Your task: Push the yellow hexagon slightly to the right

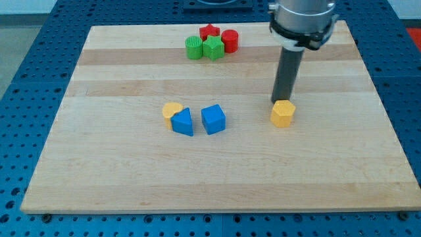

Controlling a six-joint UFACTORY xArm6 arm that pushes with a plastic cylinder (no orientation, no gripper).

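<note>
My tip (279,101) is sitting just behind the yellow hexagon (283,114), at its upper-left edge, touching it or very nearly so; the exact contact is hidden by the block. There is no hand here to open or close, only the straight dark rod, and it is gripping nothing. The yellow hexagon is lying right of centre on the wooden desk (217,178). Well apart to the view's left, a blue cube (213,119), a blue wedge-like block (183,122) and a small yellow block (172,109) are clustering. Near the view's top, two red blocks (229,40) and two green blocks (194,47) are huddling together.
</note>
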